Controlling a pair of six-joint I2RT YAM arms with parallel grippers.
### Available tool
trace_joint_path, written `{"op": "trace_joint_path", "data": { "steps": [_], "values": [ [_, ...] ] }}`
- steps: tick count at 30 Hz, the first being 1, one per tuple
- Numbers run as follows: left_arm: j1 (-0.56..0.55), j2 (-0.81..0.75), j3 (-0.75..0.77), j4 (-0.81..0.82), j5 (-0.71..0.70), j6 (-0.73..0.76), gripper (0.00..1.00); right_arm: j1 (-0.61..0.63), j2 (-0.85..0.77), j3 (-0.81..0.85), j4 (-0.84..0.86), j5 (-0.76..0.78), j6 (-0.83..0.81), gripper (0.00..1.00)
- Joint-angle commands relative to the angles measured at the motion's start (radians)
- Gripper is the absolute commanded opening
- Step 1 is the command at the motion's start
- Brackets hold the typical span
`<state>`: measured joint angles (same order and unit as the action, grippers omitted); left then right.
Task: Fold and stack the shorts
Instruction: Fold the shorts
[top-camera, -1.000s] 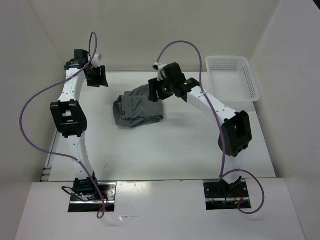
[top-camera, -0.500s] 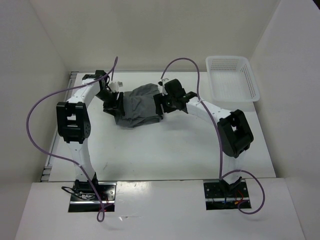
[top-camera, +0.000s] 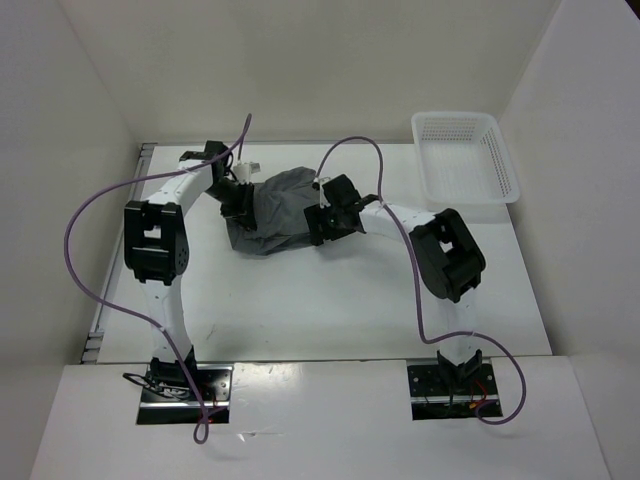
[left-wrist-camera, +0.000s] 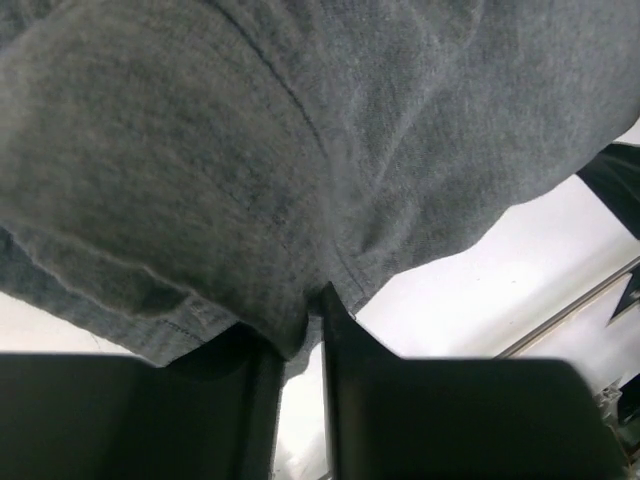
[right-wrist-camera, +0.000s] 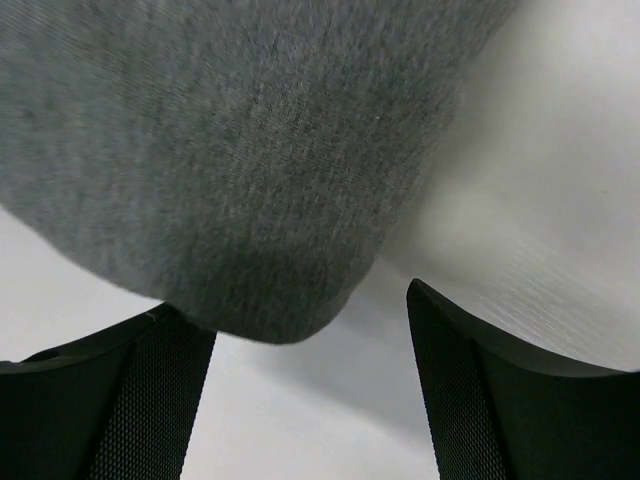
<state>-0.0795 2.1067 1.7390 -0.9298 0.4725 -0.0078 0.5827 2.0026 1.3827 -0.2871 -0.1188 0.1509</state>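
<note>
- The white table (top-camera: 330, 300) carries everything.
- The grey shorts (top-camera: 280, 205) lie bunched in a rumpled heap on the far middle of the table, between the two hands.
- A white mesh basket (top-camera: 470, 197) sits at the far right corner, well apart from the shorts.
- The left hand (left-wrist-camera: 300, 330) is at the shorts' left edge, its fingers (left-wrist-camera: 350, 400) nearly together and pinching a fold of the fabric.
- The right hand (right-wrist-camera: 295, 300) is at the shorts' right edge, spread wide, with a rounded edge of cloth in the gap, unclamped.
</note>
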Motion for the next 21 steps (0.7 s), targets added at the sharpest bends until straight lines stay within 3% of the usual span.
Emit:
{"op": "trace_joint_path", "data": {
  "steps": [1,3,6,7,8,12,14,21],
  "values": [
    [-0.005,0.015,-0.007,0.003,0.028,0.008,0.19,0.025,0.045,0.035,0.057,0.010,-0.017,0.79],
    [-0.005,0.015,-0.007,-0.012,0.041,0.008,0.14,0.034,0.064,0.044,0.071,0.010,-0.017,0.79],
    [0.019,0.006,0.046,-0.105,0.095,0.008,0.08,0.034,0.087,0.058,0.071,0.011,0.005,0.63],
    [0.033,0.006,0.068,-0.142,0.118,0.008,0.08,0.034,0.087,0.058,0.071,0.024,0.006,0.54],
    [0.046,0.006,0.112,-0.179,0.150,0.008,0.06,0.034,0.087,0.058,0.071,0.045,0.016,0.36],
    [0.080,0.007,0.165,-0.365,0.128,0.008,0.05,0.034,0.065,0.006,0.089,0.039,0.026,0.02],
    [0.080,-0.011,0.104,-0.365,0.066,0.008,0.05,0.034,0.065,0.006,0.089,0.030,0.036,0.00],
    [0.080,-0.002,-0.139,-0.282,-0.057,0.008,0.23,0.034,0.025,-0.054,0.098,0.011,0.055,0.00]
  ]
}}
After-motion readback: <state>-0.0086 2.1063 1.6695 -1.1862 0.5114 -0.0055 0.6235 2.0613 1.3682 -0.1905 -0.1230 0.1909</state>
